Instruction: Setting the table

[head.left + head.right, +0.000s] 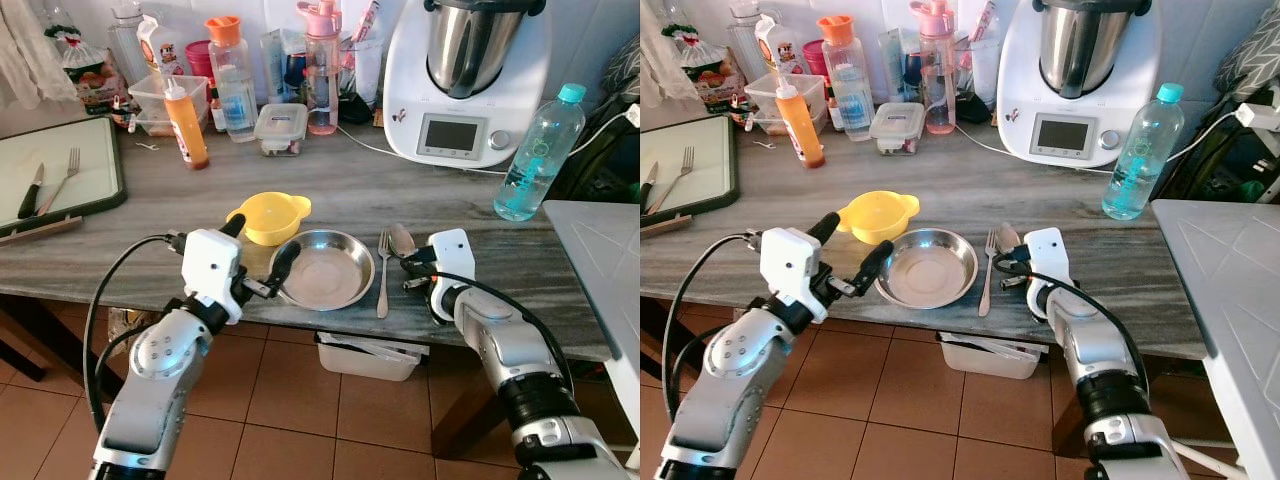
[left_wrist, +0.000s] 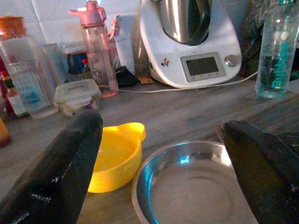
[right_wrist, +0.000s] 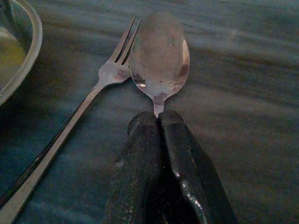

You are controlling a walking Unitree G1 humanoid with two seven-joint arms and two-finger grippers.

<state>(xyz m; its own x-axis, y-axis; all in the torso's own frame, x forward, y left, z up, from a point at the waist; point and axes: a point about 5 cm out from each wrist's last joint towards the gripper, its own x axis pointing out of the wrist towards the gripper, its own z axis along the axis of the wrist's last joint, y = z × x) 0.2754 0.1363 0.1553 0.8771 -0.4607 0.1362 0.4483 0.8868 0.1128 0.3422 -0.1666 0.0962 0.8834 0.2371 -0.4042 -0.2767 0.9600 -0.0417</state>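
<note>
A steel plate (image 1: pixel 322 270) lies near the table's front edge, with a yellow bowl (image 1: pixel 270 216) touching its far left side. A fork (image 1: pixel 382 270) lies just right of the plate. Beside the fork is a spoon (image 3: pixel 160 51), its handle pinched in my right gripper (image 1: pixel 410 268), which is shut on it low over the tabletop. My left gripper (image 1: pixel 258 252) hovers open at the plate's left rim, one finger (image 2: pixel 60 168) near the bowl, the other finger (image 2: pixel 261 158) over the plate's side.
A cutting board (image 1: pixel 60 180) with a knife and another fork sits far left. Bottles, containers and a white cooking machine (image 1: pixel 465 80) line the back. A blue water bottle (image 1: pixel 535 155) stands right. A white surface (image 1: pixel 605 270) borders the table's right end.
</note>
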